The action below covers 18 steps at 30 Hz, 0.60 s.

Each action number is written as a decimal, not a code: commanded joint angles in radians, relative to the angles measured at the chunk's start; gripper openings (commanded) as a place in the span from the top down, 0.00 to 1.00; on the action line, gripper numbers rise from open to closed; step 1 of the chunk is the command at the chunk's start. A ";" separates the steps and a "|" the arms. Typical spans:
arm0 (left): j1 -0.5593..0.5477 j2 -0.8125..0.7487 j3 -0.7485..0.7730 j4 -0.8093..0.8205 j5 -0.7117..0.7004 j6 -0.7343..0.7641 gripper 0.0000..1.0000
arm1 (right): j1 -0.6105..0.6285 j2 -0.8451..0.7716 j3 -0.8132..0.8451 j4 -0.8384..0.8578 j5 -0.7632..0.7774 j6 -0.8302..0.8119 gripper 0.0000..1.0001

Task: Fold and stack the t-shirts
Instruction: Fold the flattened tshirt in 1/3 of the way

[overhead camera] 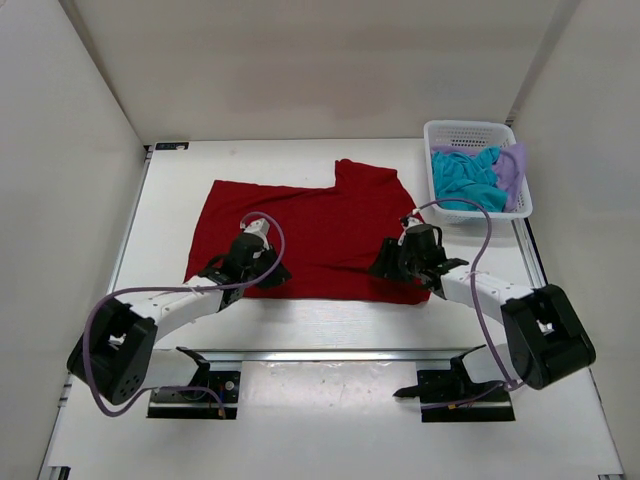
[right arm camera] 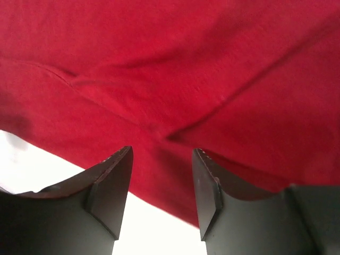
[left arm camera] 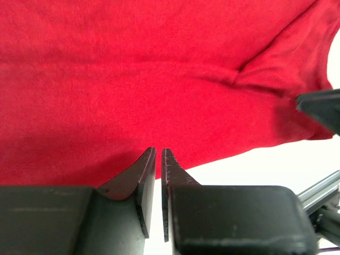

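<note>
The red t-shirt [overhead camera: 320,225] lies spread flat in the middle of the table. It fills the left wrist view [left arm camera: 159,69] and the right wrist view [right arm camera: 186,64]. My left gripper [overhead camera: 275,277] [left arm camera: 158,151] is at the shirt's near left hem, jaws almost together with nothing between them. My right gripper [overhead camera: 387,267] [right arm camera: 162,151] is open over the near right hem, with cloth below the gap. The teal-blue t-shirt [overhead camera: 465,175] and the lavender t-shirt [overhead camera: 510,165] lie crumpled in the basket.
The white mesh basket [overhead camera: 470,128] stands at the far right of the table. White walls enclose the table on three sides. My right gripper's finger [left arm camera: 321,106] shows at the right edge of the left wrist view. A metal rail [overhead camera: 350,355] runs along the near edge.
</note>
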<state>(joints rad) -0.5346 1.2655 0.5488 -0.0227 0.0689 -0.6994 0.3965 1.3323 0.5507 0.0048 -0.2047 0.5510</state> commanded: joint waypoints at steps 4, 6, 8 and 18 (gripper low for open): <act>-0.030 0.011 -0.064 0.132 0.011 -0.014 0.80 | 0.028 0.085 0.052 0.144 -0.030 0.046 0.59; -0.028 0.011 -0.078 0.145 0.011 -0.012 0.80 | 0.041 0.111 0.060 0.164 -0.013 0.059 0.69; -0.007 0.021 -0.093 0.161 0.031 -0.012 0.80 | 0.047 0.131 0.067 0.176 0.008 0.069 0.70; 0.004 0.012 -0.136 0.195 0.062 -0.023 0.81 | 0.025 0.263 0.254 0.158 -0.025 0.078 1.00</act>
<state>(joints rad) -0.5438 1.2942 0.4137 0.1287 0.1005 -0.7158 0.4297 1.5635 0.7185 0.1188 -0.2100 0.6216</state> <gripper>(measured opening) 0.204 0.011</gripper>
